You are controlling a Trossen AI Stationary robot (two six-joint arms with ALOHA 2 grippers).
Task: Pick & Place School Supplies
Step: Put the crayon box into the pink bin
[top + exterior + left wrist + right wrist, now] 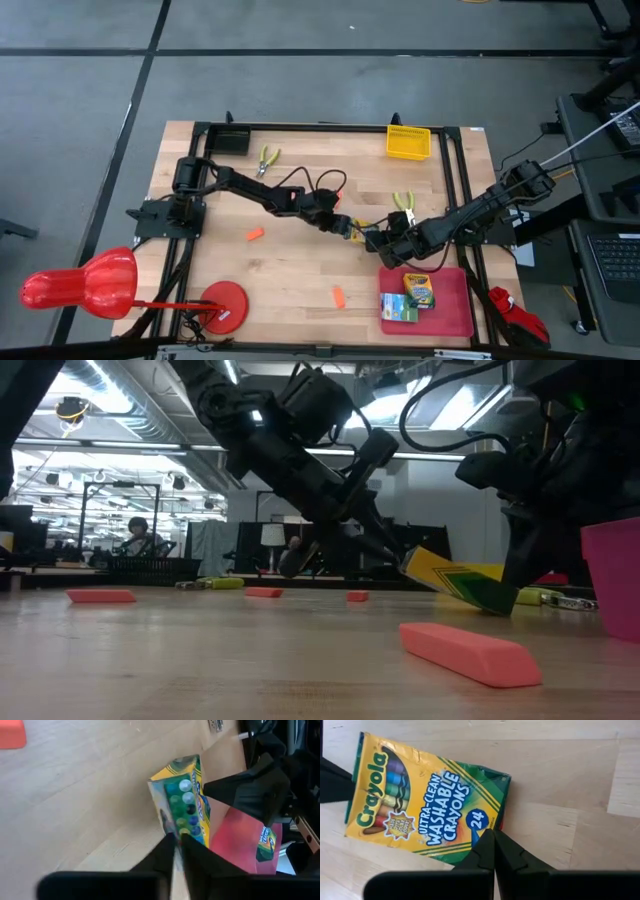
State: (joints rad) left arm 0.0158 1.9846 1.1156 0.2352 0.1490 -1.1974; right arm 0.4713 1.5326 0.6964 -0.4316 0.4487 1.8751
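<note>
Between both closed end effectors, a tilted crayon box (427, 802), mid-table.

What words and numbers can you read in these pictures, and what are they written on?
All on the crayon box between the two grippers:
"Crayola"
"ULTRA-CLEAN WASHABLE CRAYONS"
"24"
A starburst label beside the drawn crayons: too small to read.
Crayon boxes in the red tray: print too small to read.

Tilted yellow-green crayon box (427, 802) mid-table; two more (409, 297) in tray.
</note>
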